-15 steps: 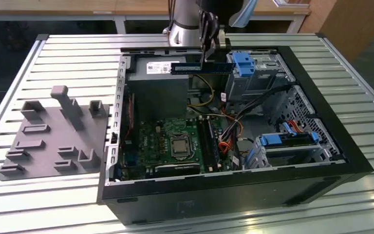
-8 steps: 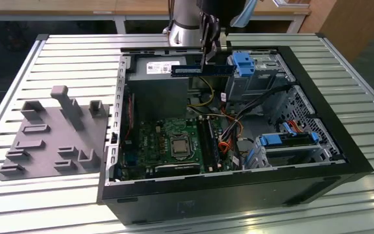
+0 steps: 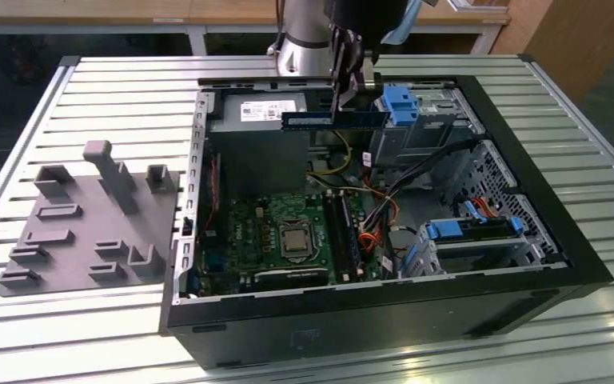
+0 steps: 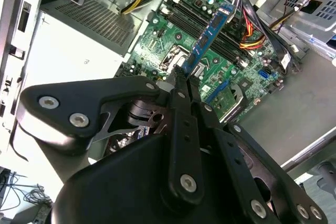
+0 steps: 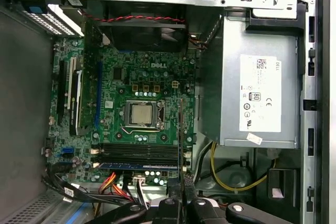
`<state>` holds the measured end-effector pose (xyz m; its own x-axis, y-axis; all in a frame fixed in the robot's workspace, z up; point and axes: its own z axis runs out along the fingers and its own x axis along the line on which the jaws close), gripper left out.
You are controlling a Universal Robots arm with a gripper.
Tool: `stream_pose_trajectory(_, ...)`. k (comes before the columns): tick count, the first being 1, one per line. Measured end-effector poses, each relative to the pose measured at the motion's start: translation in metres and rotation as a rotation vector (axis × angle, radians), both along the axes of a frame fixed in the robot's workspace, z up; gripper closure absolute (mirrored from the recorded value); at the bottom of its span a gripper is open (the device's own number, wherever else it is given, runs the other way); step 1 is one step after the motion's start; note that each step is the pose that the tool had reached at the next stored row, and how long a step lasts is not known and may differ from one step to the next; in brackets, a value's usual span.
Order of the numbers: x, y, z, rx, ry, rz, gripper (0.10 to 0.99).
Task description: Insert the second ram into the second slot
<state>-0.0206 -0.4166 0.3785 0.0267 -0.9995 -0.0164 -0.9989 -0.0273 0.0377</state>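
One stick in hand: the claw was clenched on the second ram, its two fingers pinching the thin blue-and-dark board from above. In the exterior view I saw the stick held level, long edge down, in the air over the open computer case, above the end of the case where the grey power supply sits. It touched nothing but the claw.

The second ram was not seated. It hung well above the green motherboard on the case floor, and apart from the memory slots, which run beside the processor socket deeper inside the case.

In the first wrist view I noted a blue stick lying along the slot bank, with dark slots just beside it. From that view I could not tell which slot it occupied.

Red, orange and yellow cables crossed the case interior near the slots. The case stood on the slatted metal desk, and a grey fixture plate with upright blocks lay on the desk beside the case.
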Motion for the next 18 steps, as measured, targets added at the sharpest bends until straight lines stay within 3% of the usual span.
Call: stream_pose_trajectory(18,0.0001,-0.0001,0.0,-0.001,0.0,-0.073,0.949)
